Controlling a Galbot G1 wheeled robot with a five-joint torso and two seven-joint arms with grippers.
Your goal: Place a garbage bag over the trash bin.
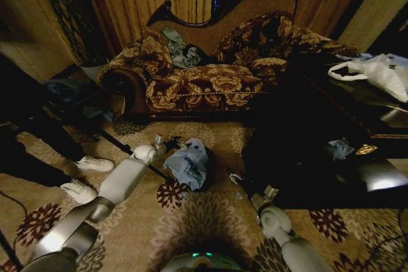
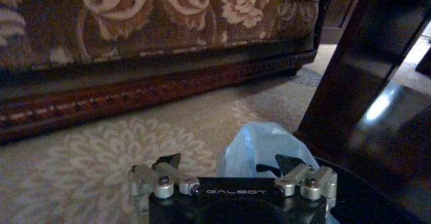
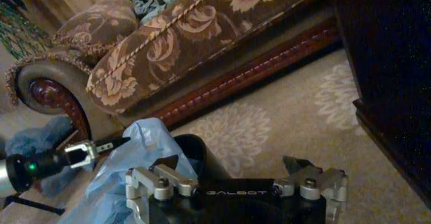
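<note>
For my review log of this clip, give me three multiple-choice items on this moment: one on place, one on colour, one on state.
1. Where is the trash bin?
A. on the sofa
B. on the carpet before the sofa
C. on the dark table

2. What colour is the garbage bag?
A. pale blue-grey
B. red
C. yellow

3. How does the bag sit?
A. folded flat on the floor
B. bunched over the bin's rim
C. inside a drawer

B: the bin stands on the patterned carpet. A: the film is pale blue. B: it is crumpled over the rim, with the left gripper beside it.
</note>
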